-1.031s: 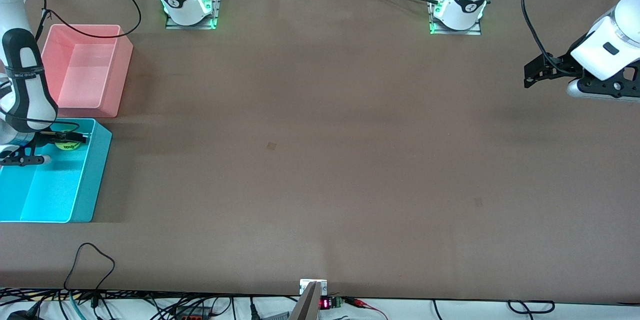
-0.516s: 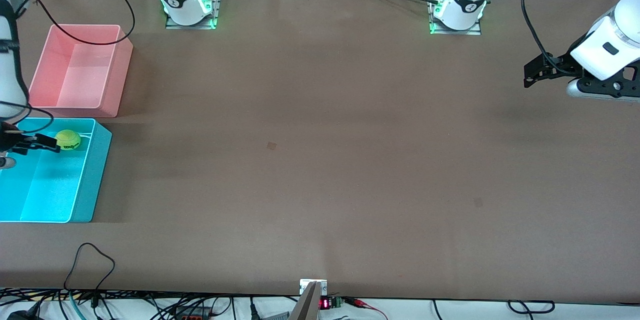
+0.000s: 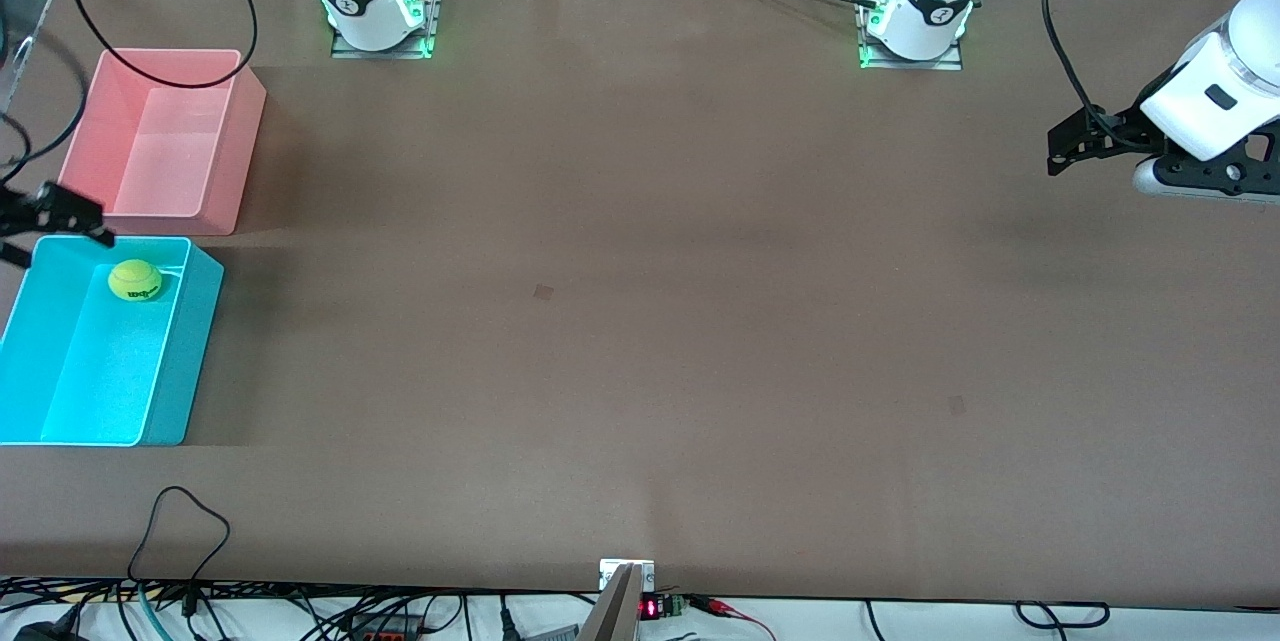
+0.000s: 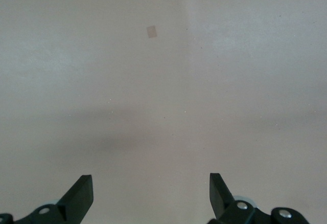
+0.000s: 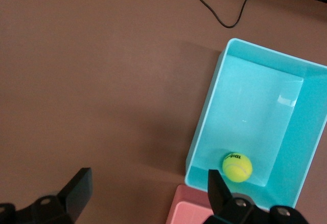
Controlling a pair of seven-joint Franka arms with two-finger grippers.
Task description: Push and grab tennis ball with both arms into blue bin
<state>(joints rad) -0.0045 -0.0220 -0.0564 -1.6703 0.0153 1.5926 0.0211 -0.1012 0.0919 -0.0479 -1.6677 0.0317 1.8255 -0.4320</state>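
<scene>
The tennis ball (image 3: 135,280) sits inside the blue bin (image 3: 190,341), down on the floor of the tub in the corner closest to the pink bin (image 3: 240,136), lettering facing up and nothing touching it. From the right wrist view the ball (image 5: 237,166) rests loose against the wall of the bin (image 5: 204,127), so the drop looks done. The right gripper (image 3: 50,218) hangs at the table's edge, over the gap between the pink tub and the blue one, fingers spread wide and empty. Away at the other end, the left gripper (image 3: 1075,143) waits above bare brown table (image 3: 640,321), its fingers (image 4: 82,196) also parted with nothing between them.

What counts now, I'd say, is a clean exit: the right arm should lift clear without clipping either tub's rim or dragging its cable (image 3: 150,71) across the pink bin. A knock on the blue bin could set that ball rolling, though the sloping walls ought to keep it in
</scene>
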